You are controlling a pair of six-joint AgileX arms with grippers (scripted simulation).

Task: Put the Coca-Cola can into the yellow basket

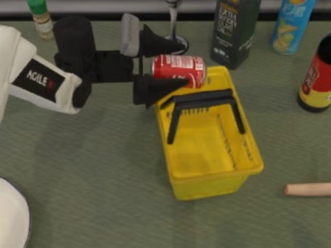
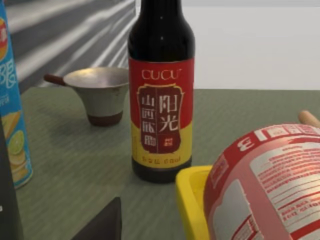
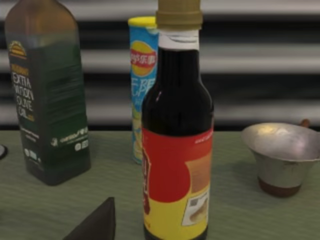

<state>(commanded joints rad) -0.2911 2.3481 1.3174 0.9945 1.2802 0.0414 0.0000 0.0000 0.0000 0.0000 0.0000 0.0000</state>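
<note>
Left gripper [image 1: 166,64] clamping the Coca-Cola can [image 1: 178,70] sideways, hovering over the yellow basket [image 1: 253,168] rim; early release risks it glancing off outside.

Dark sauce bottle [image 1: 316,77] at right edge; olive oil bottle [image 1: 234,31], blue chip tube [image 1: 290,23] behind (upright); wooden stick [image 1: 307,189] lying.

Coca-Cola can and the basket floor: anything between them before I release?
Top view: only the black folded handles cross near the Coca-Cola can, held by the left gripper over the yellow basket rim; the floor is bare.
</note>
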